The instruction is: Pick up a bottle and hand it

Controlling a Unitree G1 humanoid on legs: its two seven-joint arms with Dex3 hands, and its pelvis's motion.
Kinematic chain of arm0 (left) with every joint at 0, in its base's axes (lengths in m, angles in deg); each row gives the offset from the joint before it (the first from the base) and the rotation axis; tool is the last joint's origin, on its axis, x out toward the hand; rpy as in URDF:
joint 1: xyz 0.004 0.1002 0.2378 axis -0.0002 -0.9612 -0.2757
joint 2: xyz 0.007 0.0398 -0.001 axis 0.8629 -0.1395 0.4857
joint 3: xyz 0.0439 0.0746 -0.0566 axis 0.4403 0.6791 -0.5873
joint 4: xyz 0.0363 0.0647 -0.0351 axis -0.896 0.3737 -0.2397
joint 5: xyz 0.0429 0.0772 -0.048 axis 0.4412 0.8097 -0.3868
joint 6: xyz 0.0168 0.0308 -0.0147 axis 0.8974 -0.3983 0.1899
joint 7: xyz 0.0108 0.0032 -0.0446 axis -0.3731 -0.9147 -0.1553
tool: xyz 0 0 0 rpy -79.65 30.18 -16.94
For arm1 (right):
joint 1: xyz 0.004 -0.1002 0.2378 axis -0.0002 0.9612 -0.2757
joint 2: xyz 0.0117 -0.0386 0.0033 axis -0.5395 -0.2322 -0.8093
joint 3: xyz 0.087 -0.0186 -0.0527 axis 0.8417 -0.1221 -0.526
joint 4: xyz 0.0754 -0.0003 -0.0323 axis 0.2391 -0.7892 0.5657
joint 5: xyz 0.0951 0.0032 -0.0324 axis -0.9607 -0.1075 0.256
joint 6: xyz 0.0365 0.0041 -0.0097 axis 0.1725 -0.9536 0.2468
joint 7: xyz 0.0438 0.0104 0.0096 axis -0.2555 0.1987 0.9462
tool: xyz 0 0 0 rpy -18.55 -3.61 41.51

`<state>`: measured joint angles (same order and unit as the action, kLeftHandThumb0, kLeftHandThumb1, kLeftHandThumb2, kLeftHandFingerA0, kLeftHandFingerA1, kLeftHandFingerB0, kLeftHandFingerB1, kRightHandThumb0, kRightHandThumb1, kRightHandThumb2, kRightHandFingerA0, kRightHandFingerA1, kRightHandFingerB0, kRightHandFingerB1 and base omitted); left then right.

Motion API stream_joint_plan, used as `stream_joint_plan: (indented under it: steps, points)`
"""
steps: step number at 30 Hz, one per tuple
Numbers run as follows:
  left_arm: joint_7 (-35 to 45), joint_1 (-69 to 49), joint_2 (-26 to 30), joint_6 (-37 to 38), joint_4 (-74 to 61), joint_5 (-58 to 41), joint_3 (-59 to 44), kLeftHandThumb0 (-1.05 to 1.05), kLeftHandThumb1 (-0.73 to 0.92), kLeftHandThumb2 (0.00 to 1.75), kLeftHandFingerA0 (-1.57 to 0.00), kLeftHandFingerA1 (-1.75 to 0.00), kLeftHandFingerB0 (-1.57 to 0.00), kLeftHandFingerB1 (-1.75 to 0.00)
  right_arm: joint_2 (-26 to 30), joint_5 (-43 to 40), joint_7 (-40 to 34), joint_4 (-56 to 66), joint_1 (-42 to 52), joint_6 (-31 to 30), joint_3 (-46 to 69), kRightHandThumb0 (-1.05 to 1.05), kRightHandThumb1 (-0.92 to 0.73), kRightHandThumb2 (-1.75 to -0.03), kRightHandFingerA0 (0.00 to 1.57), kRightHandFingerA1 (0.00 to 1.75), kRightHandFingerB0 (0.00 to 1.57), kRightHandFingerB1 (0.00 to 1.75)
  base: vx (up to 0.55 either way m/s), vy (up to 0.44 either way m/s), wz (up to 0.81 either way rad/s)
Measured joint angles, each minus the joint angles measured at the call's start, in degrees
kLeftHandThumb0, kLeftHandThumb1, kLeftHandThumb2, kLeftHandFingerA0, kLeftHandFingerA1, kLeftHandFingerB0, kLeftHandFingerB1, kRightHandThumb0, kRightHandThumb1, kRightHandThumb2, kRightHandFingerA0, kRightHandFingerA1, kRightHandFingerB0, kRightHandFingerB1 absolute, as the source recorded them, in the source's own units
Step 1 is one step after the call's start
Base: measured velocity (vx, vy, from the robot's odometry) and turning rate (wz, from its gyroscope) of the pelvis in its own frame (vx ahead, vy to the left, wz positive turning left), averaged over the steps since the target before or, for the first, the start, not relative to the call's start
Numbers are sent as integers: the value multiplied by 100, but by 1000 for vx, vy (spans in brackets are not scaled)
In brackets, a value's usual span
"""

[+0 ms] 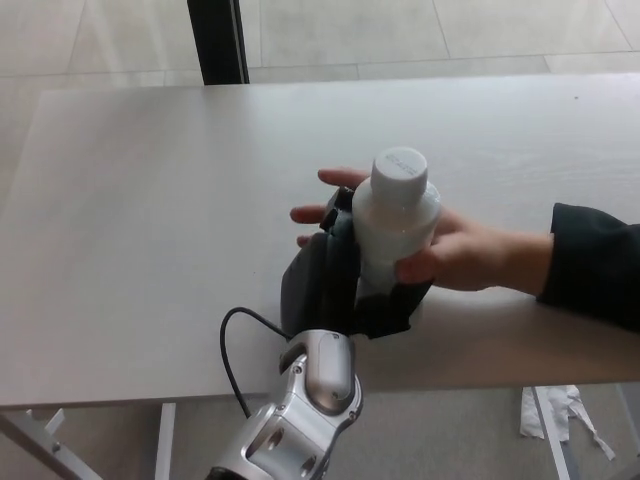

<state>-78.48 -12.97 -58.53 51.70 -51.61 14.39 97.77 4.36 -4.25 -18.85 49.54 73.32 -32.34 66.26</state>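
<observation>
White bottle (393, 222): pale, cloudy plastic with a flat white cap, upright above the table (150, 200).
Left hand (335, 285): black, wrapped around the bottle's lower body, thumb on the right side, fingers on the left.
Person's hand (450, 245): reaching in from the right in a dark sleeve (595, 265), thumb across the bottle's front, fingers behind it.
Hidden: the bottle's base, covered by both hands.
Right hand: out of sight.
Cut off: the silver forearm (295, 420) at the bottom edge.
</observation>
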Motion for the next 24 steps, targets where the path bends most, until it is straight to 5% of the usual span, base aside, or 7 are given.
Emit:
stream_joint_plan:
  steps: [2, 3, 4, 6, 7, 22, 24]
  points:
    - [-117, 0, 2, 116, 71, 16, 45, -10, 69, 130, -102, -175, -78, -175, -11, 4, -27, 49, 14, -1, -7, -47, -44, -79, 55, 60, 37, 48, 0, 0, 0]
    - [-157, -2, 4, 179, 96, 18, 65, -5, 79, 135, -122, -128, -111, -122, -19, 5, -40, 82, 25, -2, -8, -42, -56, -58, 61, 50, 44, 34, 0, 0, 0]
    - [-183, -13, 14, 247, 110, 16, 73, -5, 78, 135, -122, -128, -112, -123, -24, 5, -45, 111, 37, -2, -8, -47, -44, -80, 58, 61, 38, 49, 0, 0, 0]
    - [-219, -54, 25, 342, 106, 14, 82, -5, 77, 135, -123, -128, -113, -123, -33, 5, -49, 142, 58, -1, -9, -41, -56, -58, 65, 53, 45, 35, 0, 0, 0]
    - [-238, -101, 50, 399, 80, 10, 82, -13, 76, 119, -106, -175, -81, -175, -35, 6, -49, 142, 62, -1, -13, -48, -44, -80, 58, 61, 38, 49, 0, 0, 0]
    - [268, -364, 485, 610, -1085, -25, -660, -8, 58, 138, -116, -175, -91, -153, 5, 60, -10, -164, 46, 103, -108, -38, -56, -56, 61, 48, 44, 34, 0, 0, 0]
    - [384, -68, 566, 601, -1124, -45, -863, -13, 51, 138, -115, -171, -88, -150, 30, 57, 35, -300, 11, 159, -108, -46, -45, -79, 57, 59, 37, 48, 0, 0, 0]
